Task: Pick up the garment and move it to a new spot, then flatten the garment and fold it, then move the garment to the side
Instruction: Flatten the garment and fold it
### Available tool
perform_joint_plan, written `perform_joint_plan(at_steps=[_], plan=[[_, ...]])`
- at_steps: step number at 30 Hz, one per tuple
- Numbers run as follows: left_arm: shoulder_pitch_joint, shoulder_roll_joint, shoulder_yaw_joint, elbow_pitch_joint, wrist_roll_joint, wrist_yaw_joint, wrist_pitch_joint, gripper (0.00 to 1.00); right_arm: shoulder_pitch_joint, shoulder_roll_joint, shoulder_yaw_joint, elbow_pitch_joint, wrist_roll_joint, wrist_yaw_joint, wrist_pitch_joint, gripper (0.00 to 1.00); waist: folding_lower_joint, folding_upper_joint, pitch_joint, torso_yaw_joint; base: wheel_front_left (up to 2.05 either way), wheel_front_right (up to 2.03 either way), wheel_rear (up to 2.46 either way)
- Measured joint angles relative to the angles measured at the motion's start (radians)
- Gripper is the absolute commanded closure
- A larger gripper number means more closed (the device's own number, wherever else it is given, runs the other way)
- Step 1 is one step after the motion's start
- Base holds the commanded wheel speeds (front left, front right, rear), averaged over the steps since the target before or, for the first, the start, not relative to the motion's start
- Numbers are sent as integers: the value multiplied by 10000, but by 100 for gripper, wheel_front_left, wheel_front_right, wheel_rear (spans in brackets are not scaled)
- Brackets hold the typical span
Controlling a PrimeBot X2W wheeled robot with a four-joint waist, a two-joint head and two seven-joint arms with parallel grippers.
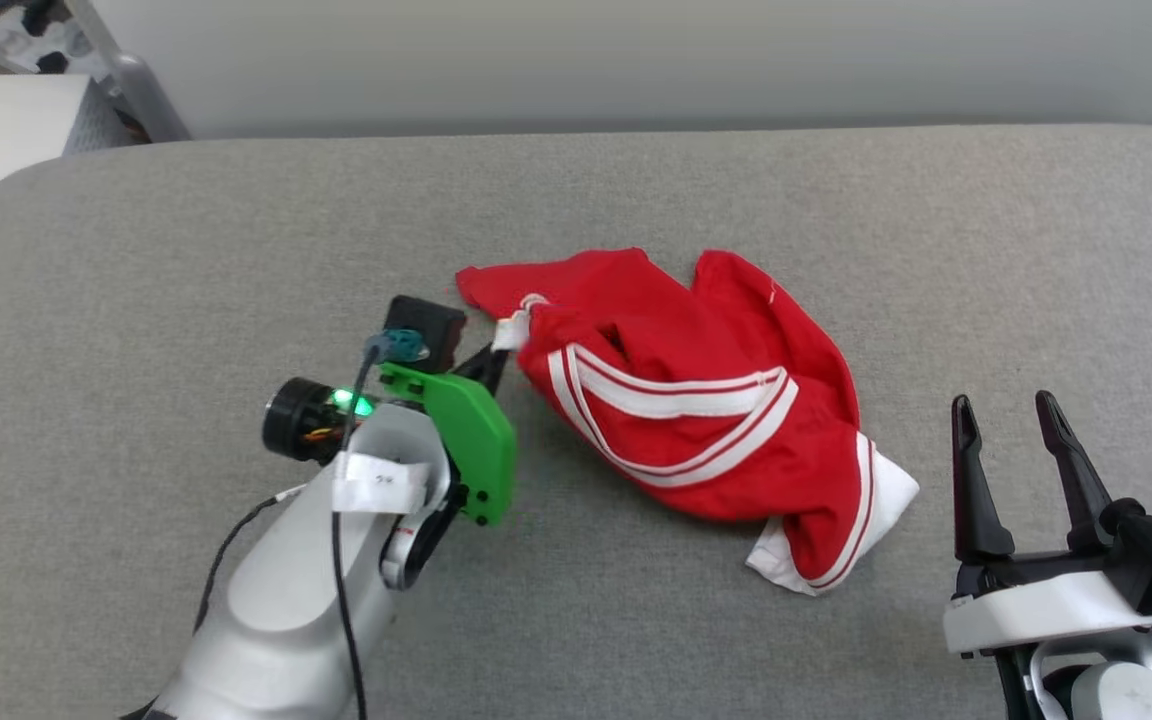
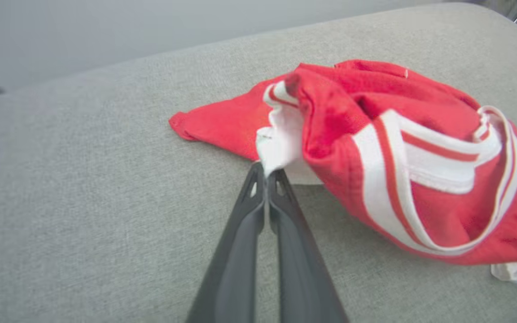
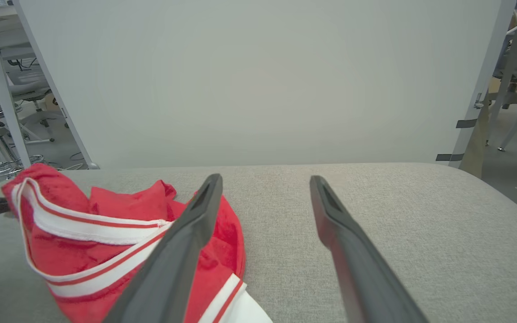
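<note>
Our left hand [image 2: 266, 172] is clamped on the garment [image 2: 420, 148] at its white edge; we should lift slowly, our right hand [image 1: 1004, 402] standing apart beside the garment.

The left arm [image 1: 286, 590] reaches forward and inward, and the left gripper [image 2: 266, 174] is pinched tight on a white fold of the garment [image 2: 397, 157] (apparently a sleeve edge). The right gripper [image 1: 1003, 402] is held up, its fingers spread wide and pointing ahead.

The left arm [image 1: 266, 610] is a pale grey rounded shell with a green plastic bracket [image 1: 466, 440], a black cylinder [image 1: 294, 420] lit green, a white paper tag [image 1: 381, 485] and a thin black cable [image 1: 338, 570]. The right tool [image 1: 1004, 408] has long dark tapered fingers [image 1: 976, 500] on a white base [image 1: 1036, 605].
</note>
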Motion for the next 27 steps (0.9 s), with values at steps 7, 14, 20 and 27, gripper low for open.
perform_joint_plan(at_steps=[7, 14, 20, 27], plan=[[1394, 1081, 637, -1507, -8, 548, -972, 100, 268, 4, -35, 65, 4, 0, 0, 0, -1, 0, -599, 564, 0, 0, 0], [3249, 1850, 1135, -1937, -245, 1093, -1267, 100, 354, 4, -42, 115, 46, 0, 0, 0, -1, 0, -910, 954, 0, 0, 0], [3938, 1808, 934, -1335, -533, 1078, -1191, 100, 420, 4, -48, 244, 36, 0, 0, 0, -1, 0, -1039, 1025, 0, 0, 0], [3981, 1630, 788, -711, -445, 1166, -1580, 0, 457, 2, -121, 345, 29, 0, 0, 0, -1, 0, -1146, 994, 0, 0, 0]])
